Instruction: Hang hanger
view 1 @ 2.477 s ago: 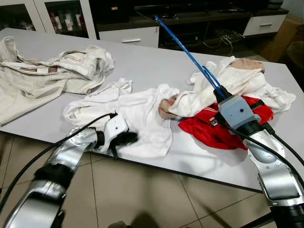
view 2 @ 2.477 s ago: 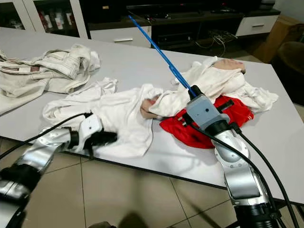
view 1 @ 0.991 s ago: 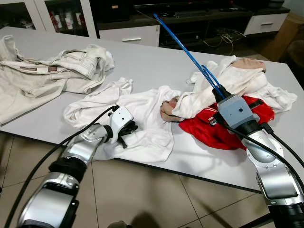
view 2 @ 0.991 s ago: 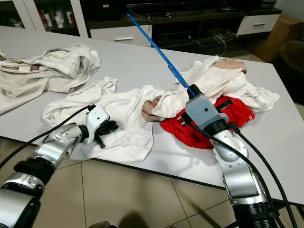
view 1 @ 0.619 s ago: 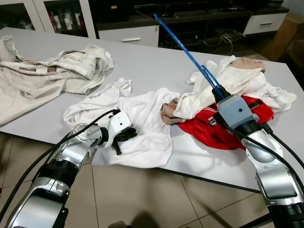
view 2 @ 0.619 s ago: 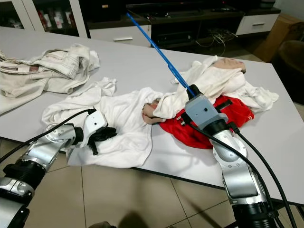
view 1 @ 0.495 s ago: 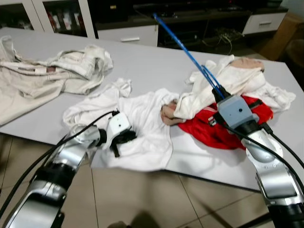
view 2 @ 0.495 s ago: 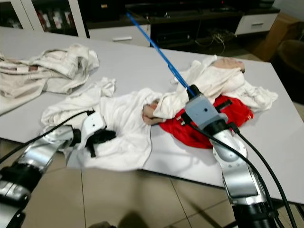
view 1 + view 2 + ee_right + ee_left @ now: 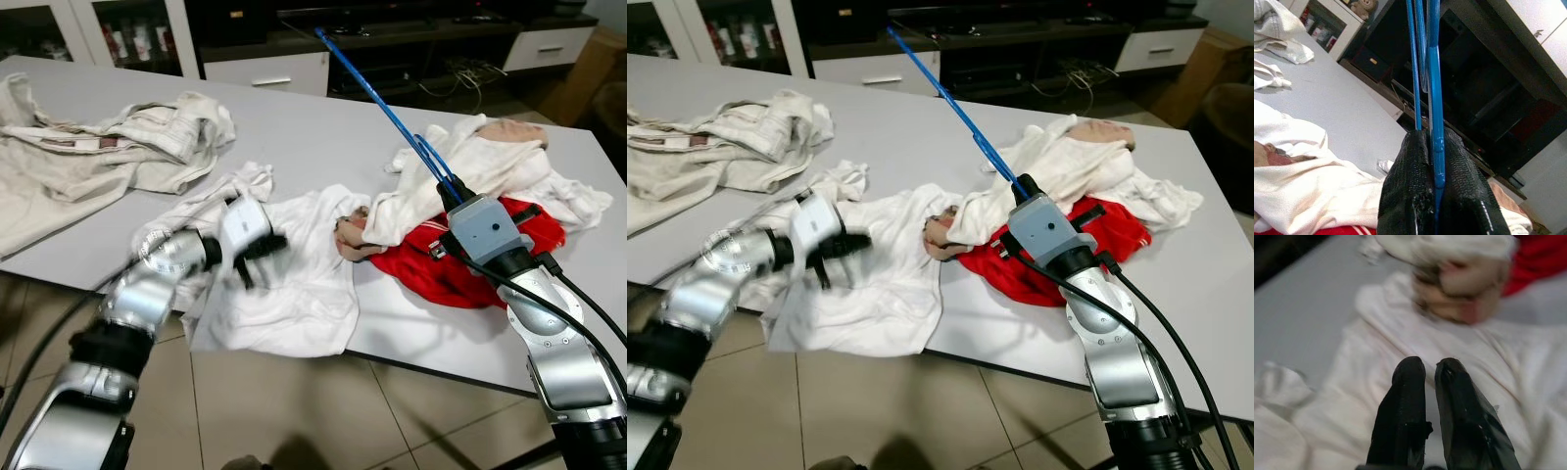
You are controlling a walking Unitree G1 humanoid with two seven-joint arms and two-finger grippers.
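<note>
Still, right gripper (image 9: pixel 1431 147) around hanger (image 9: pixel 384 106).

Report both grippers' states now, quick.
Left gripper: shut, holding nothing, over the white shirt.
Right gripper: shut on the blue hanger, raised above the clothes pile.

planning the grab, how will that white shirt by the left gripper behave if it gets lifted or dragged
The white shirt lies rumpled, its hem hanging over the table edge, so it will likely sag and fold rather than keep shape. It looks thin, probably light. Dragging may bunch it and tug the neighbouring white garment beside its collar. The left gripper hovers above it, fingers nearly together.
</note>
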